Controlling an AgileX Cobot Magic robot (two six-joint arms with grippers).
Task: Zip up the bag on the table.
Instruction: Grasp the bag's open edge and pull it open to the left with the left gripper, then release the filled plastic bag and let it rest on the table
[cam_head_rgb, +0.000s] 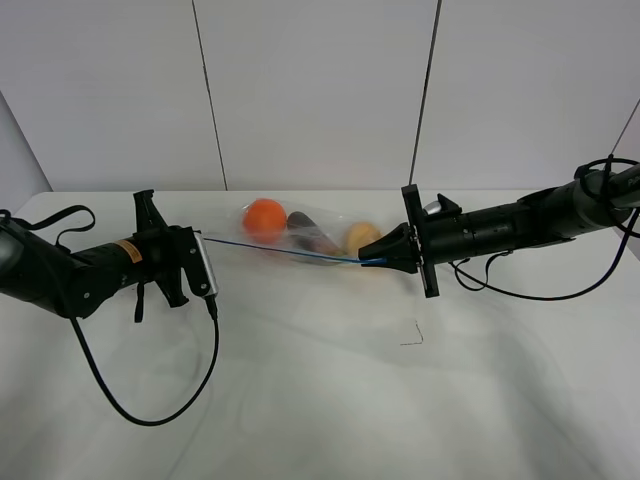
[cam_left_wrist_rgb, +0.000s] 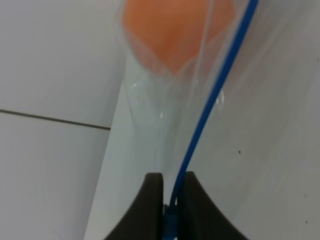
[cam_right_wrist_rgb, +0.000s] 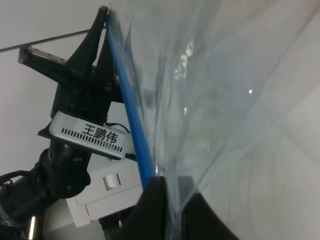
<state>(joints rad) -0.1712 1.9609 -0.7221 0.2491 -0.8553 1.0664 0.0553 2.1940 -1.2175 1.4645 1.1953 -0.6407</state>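
The clear, floppy plastic zip bag (cam_head_rgb: 318, 232) sits toward the far middle of the wide white matte worktop (cam_head_rgb: 320, 400), with a round orange fruit (cam_head_rgb: 265, 218), a dark purple piece (cam_head_rgb: 306, 231) and a yellowish piece (cam_head_rgb: 362, 237) showing through it. Its thin blue zip strip (cam_head_rgb: 285, 251) runs along the near edge, drawn out as one taut line between the two arms and raised a little; whether the body of the bag rests on the worktop I cannot tell. The left pincer (cam_head_rgb: 202, 239) is closed tight on the left end of the strip, and the right pincer (cam_head_rgb: 372, 261) is clamped just as narrow on the right end, plastic film bunched between its black tips.

I judge this to be the sealing step itself: both ends are gripped and the strip is under tension. It reads as a single line, yet whether the tracks are pressed together all along is too fine to see. The next move likely calls for one pincer to act as anchor while the other runs along the strip with a light, even squeeze, keeping the line straight so the film does not tear free
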